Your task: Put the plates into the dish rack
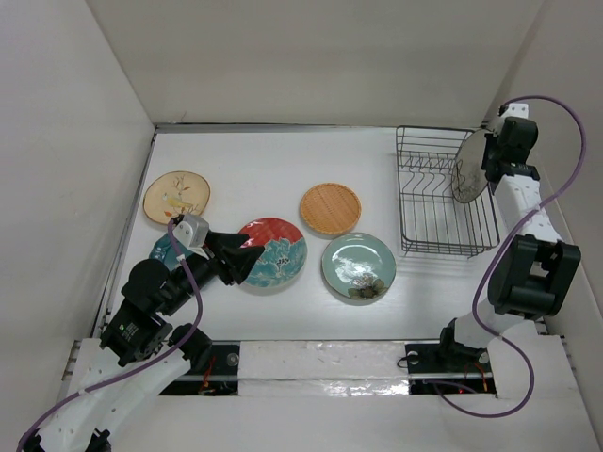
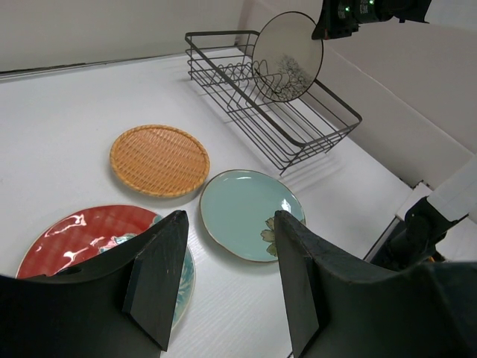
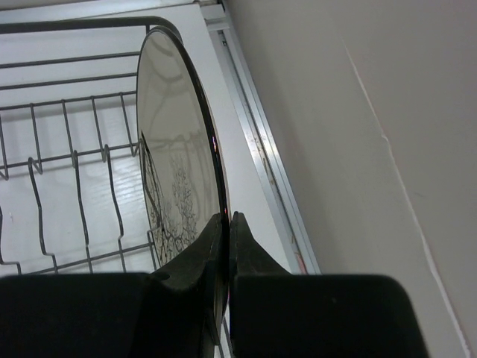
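The black wire dish rack (image 1: 443,193) stands at the back right. My right gripper (image 1: 485,160) is shut on the rim of the white plate with a dark rim (image 1: 468,168) and holds it on edge at the rack's right side. The right wrist view shows the jaws (image 3: 227,218) pinching this plate (image 3: 175,149) over the rack bars (image 3: 74,25). My left gripper (image 1: 247,262) is open and empty, well above the red plate with teal flowers (image 1: 278,250). The orange plate (image 1: 331,208), pale green plate (image 1: 358,266) and tan floral plate (image 1: 175,196) lie flat. The teal blue plate (image 1: 168,250) is mostly hidden under my left arm.
White walls close in the table on the left, back and right. The rack sits close to the right wall. In the left wrist view my open gripper (image 2: 229,216) faces the pale green plate (image 2: 250,212), orange plate (image 2: 159,159) and the rack (image 2: 298,134).
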